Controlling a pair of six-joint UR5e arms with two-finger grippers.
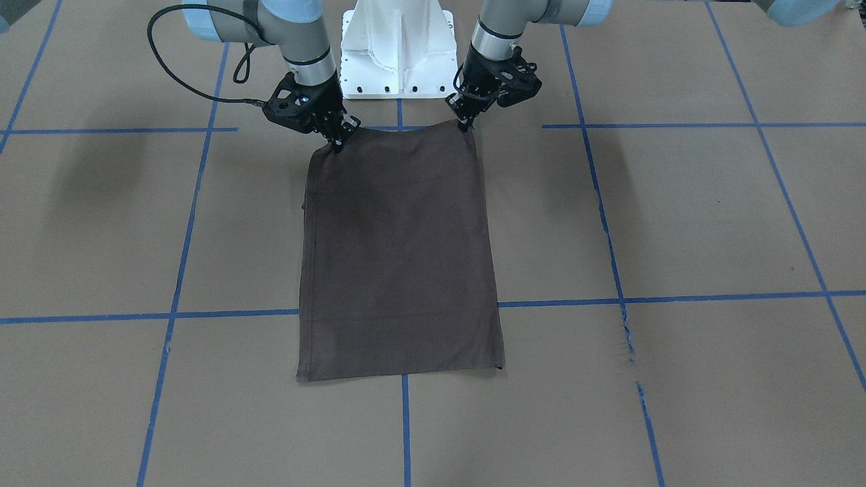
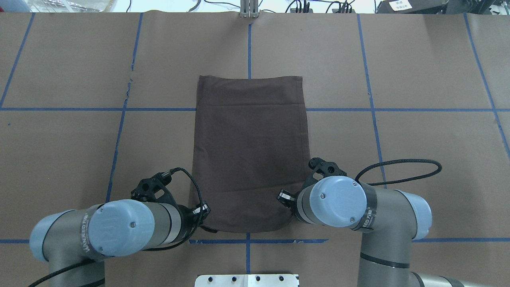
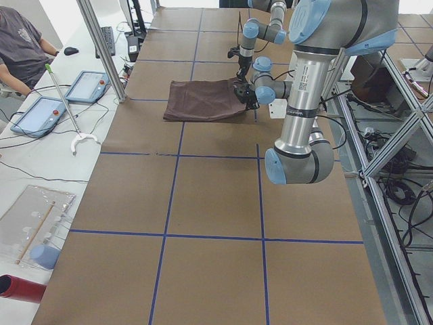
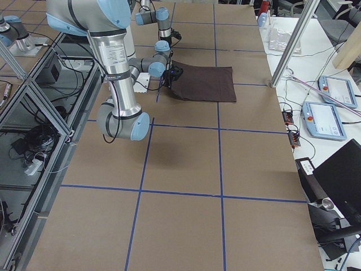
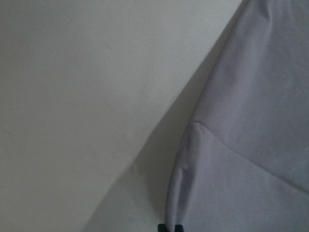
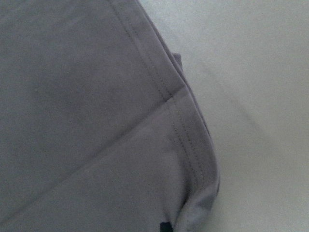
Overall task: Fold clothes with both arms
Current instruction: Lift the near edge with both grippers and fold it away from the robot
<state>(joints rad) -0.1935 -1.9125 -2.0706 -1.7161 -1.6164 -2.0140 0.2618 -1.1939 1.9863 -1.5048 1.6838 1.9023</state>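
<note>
The dark brown T-shirt (image 1: 399, 257) lies on the table folded into a tall rectangle, its collar and lettering hidden. My left gripper (image 1: 467, 126) pinches the corner nearest the robot on the front-facing view's right. My right gripper (image 1: 336, 143) pinches the other near corner. From overhead, the T-shirt (image 2: 251, 151) runs away from the left gripper (image 2: 202, 217) and the right gripper (image 2: 285, 198). Each wrist view shows cloth (image 5: 251, 145) (image 6: 87, 121) gathered at a dark fingertip on the bottom edge; the right one shows a stitched hem.
Brown paper with blue tape lines (image 1: 676, 298) covers the table. The white pedestal base (image 1: 398, 54) stands just behind the two grippers. A seated person (image 3: 20, 40) and tablets (image 3: 84, 84) are at a side bench beyond the far table edge.
</note>
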